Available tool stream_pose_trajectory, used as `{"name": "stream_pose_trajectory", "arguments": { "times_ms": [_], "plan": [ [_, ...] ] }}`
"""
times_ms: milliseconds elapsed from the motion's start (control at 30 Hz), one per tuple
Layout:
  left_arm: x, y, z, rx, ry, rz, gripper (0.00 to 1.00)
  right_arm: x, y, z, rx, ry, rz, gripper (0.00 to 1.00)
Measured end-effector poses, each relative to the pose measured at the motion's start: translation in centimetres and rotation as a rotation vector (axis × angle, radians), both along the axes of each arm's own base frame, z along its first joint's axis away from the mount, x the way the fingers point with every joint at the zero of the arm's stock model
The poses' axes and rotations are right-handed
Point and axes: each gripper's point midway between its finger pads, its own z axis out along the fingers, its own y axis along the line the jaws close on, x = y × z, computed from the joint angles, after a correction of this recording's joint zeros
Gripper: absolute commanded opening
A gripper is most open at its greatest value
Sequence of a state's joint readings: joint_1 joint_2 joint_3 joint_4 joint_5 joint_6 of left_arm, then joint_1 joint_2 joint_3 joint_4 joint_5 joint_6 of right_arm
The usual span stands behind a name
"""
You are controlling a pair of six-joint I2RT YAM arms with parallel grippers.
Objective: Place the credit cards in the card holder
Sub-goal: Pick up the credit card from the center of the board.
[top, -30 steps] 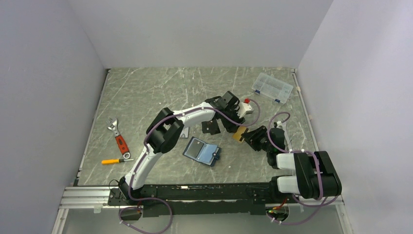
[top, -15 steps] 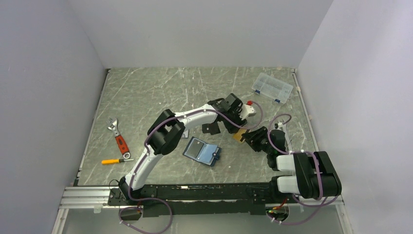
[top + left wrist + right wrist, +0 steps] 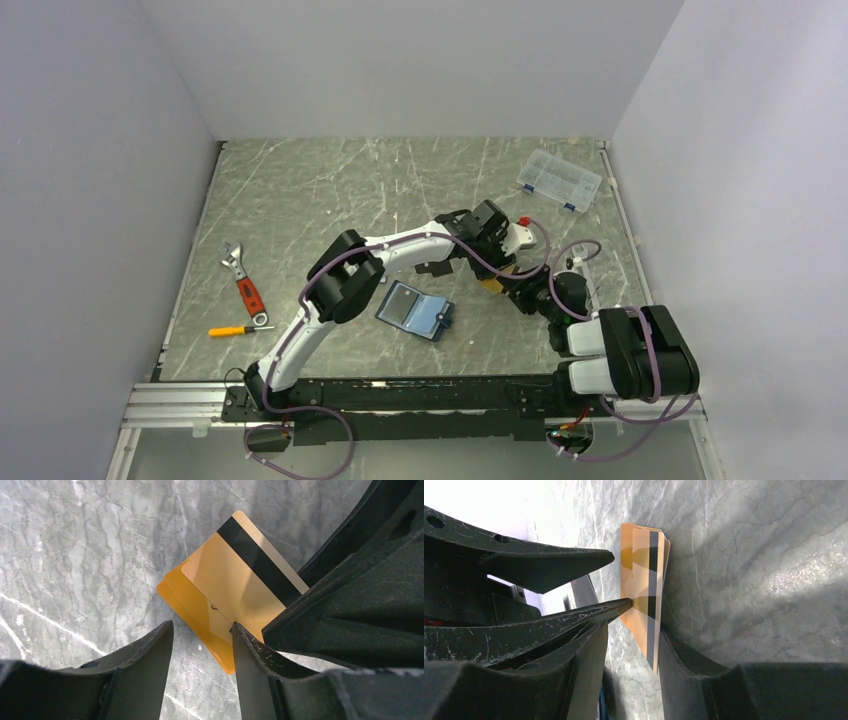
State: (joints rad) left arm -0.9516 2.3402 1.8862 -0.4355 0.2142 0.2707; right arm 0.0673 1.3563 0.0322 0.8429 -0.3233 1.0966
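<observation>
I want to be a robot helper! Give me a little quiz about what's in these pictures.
1. True or false: the card holder lies open.
2. The striped card is: A silver, B orange-gold, C green.
3. Fill in: the clear box sits far back on the ___ side.
Key: 1 true; 2 B; 3 right.
</observation>
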Motion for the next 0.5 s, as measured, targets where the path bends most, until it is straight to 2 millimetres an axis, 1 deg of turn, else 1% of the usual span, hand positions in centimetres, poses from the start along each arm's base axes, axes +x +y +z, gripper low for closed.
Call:
{"name": "stream_pose_trajectory", "arguments": {
  "times_ms": [233, 433, 500],
  "plan": [
    [-0.9, -0.3, 0.0, -0.010, 0.033, -0.030, 0.53, -0.8, -0.2, 0.1, -0.002, 0.012, -0.009, 0.41],
    [-1.7, -0.3, -0.1, -0.013, 0.067, -0.053, 0.53, -1.4, -0.8, 0.2, -0.030, 0.029, -0.036, 0.33],
    [-1.9, -0.2, -0.1, -0.011, 0.076, -0.058, 0.53, -1.6, -1.1, 0.3, -0.043, 0.031, -0.049, 0.26]
  ]
}}
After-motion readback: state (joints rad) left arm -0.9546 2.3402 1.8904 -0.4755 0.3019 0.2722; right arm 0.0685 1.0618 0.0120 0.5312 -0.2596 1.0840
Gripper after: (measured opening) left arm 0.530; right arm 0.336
